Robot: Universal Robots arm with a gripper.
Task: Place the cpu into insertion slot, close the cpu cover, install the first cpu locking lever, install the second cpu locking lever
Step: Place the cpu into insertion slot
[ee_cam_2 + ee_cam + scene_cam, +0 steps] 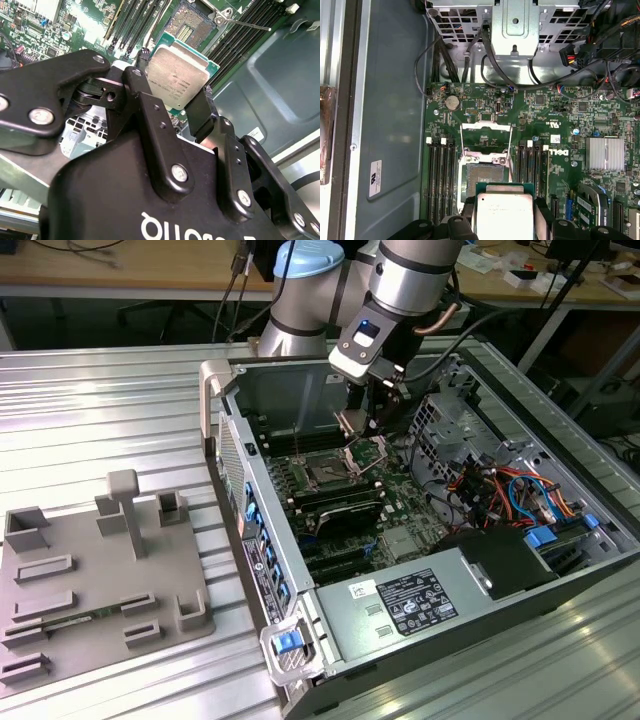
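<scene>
Black gripper (172, 89) clenched on the cpu (179, 70), close to the bare insertion slot (192, 25).
Second wrist view: I see its fingers (150, 115) pinching two opposite edges of the cpu, silvery top showing. First wrist view: the cpu (505, 212) sits just beside the insertion slot (484, 180), the cpu cover (486, 142) swung open. Exterior view: the gripper (378, 425) hangs at upper centre, inside the computer case (290, 390).
</scene>
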